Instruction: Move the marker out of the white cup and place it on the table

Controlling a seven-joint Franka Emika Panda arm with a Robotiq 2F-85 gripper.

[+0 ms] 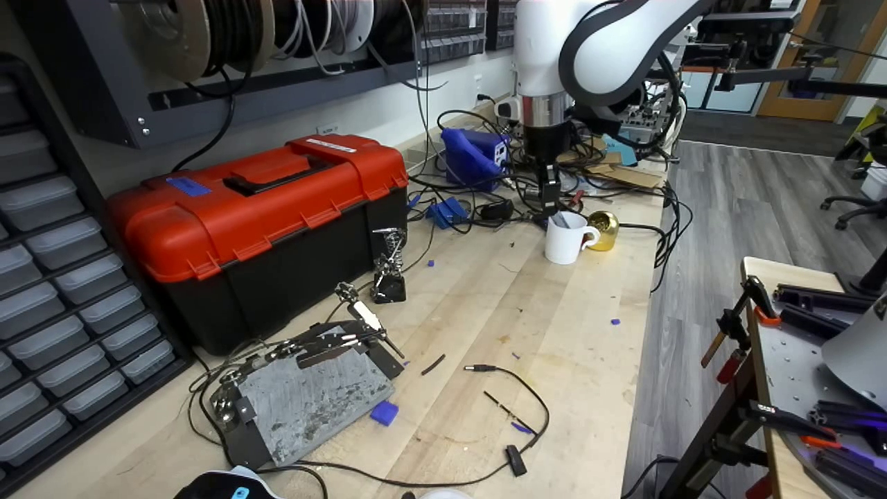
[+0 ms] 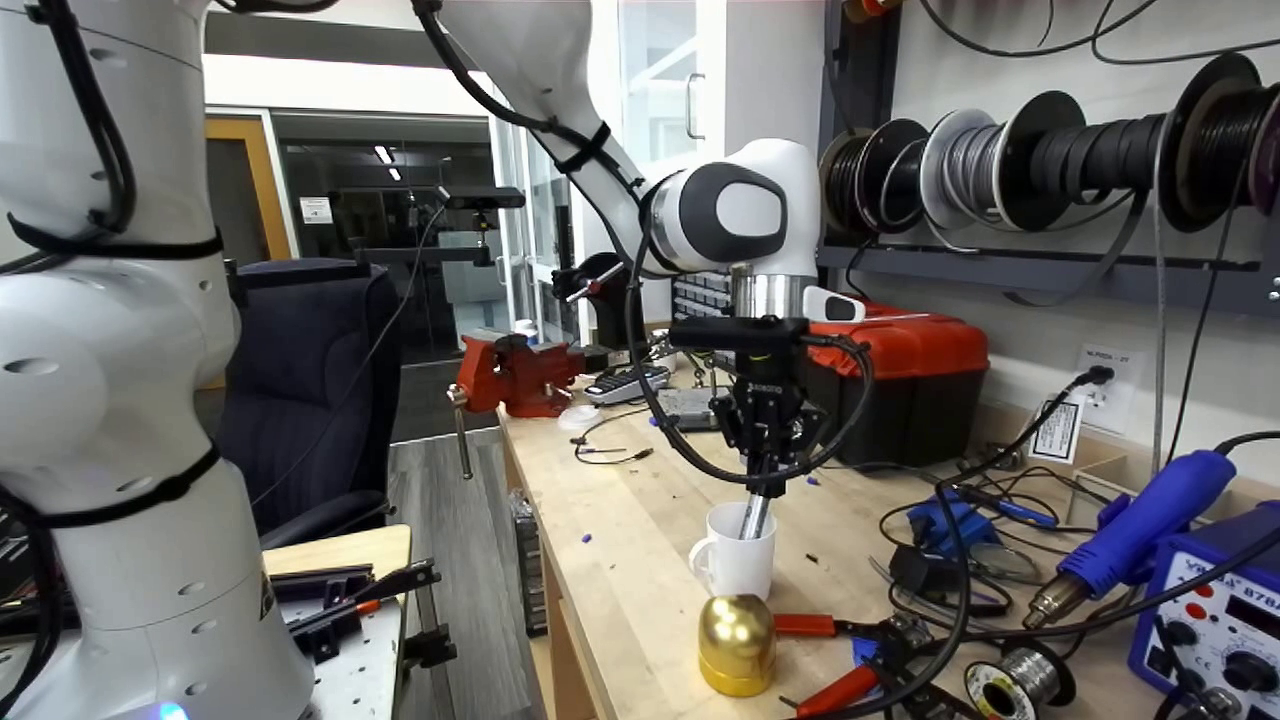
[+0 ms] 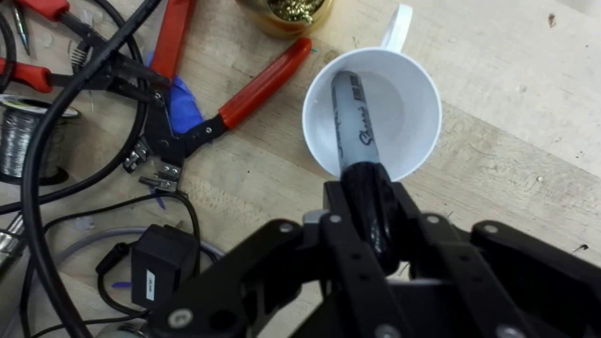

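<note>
Leaning inside the white cup (image 2: 745,568), grey barrel (image 3: 354,117) down, the marker (image 3: 362,152) pokes out above it, black cap (image 3: 373,211) up, and the claw (image 3: 368,190) looks clamped on that cap. It should be light and stiff but slippery; the black cap, clear of the white cup, is probably the best hold.
</note>
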